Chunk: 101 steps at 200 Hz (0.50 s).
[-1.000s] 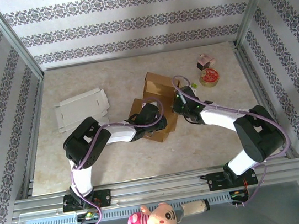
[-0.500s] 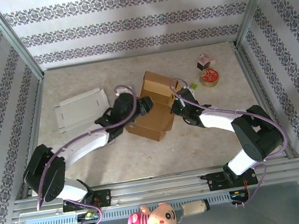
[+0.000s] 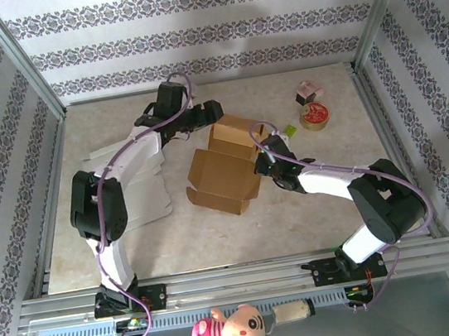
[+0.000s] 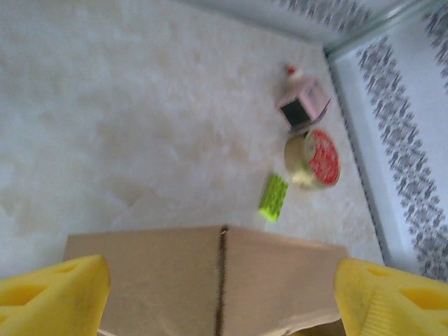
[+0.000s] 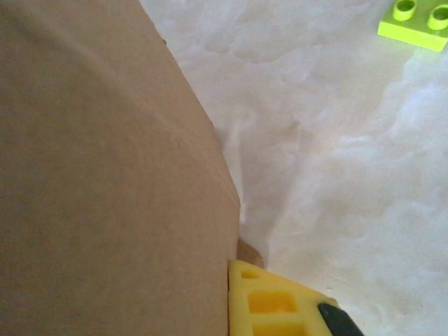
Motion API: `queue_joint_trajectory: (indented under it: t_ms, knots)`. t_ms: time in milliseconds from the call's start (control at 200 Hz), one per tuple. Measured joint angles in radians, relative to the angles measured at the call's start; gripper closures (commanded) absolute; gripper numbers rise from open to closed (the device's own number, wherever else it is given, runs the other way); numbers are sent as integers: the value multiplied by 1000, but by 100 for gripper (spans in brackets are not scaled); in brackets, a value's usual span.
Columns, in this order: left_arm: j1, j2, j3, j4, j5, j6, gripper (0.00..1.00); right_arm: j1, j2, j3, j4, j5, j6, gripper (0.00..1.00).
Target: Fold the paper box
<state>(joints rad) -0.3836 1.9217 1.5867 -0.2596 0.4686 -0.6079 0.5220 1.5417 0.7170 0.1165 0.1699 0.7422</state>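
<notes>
While my left pincer (image 3: 205, 114) hangs over the far side of the brown cardboard box (image 3: 224, 176), its yellow fingers (image 4: 52, 294) are spread wide with nothing between them. The box sits in the middle of the pale marbled counter (image 3: 330, 203). Its tall back flap (image 3: 232, 132) stands up and its tray part is open on top. My right pincer (image 3: 267, 155) is pressed together low at the box's right corner, touching the card. I cannot tell if a bit of card is caught in it.

I think the step now is closing the box, so the back flap has to fold down over the tray. For that, my left pincer should come down on the flap's top edge and push it toward me, with the right one holding the box steady.

A flat white paper box sheet (image 3: 123, 161) lies to the left, partly under my left arm. Near the far right corner are a small lime green brick (image 4: 273, 197), a round roll with a red top (image 4: 315, 157) and a little pink block (image 4: 302, 105). Walls with grey flower stripes (image 3: 189, 35) and silver metal rails (image 3: 240, 278) close the place in. A soft doll (image 3: 231, 332) in pink striped clothes lies by the near edge.
</notes>
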Motion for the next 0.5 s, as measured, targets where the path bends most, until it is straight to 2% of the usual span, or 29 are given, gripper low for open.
queue_joint_trajectory:
  t_ms: [90,155,250,330,505]
  knots:
    - [6,15,-26,12,53,-11,46,2,0,4,-8,2,-13,92]
    - [12,14,-56,48,88,-33,50,8,0,14,-28,8,-22,91]
    - [19,10,-103,111,123,-71,50,18,2,40,-76,16,-44,87]
    - [24,0,-146,135,139,-96,50,27,11,76,-122,24,-64,79]
    - [19,-58,-235,194,156,-156,49,43,86,187,-156,23,-89,74]
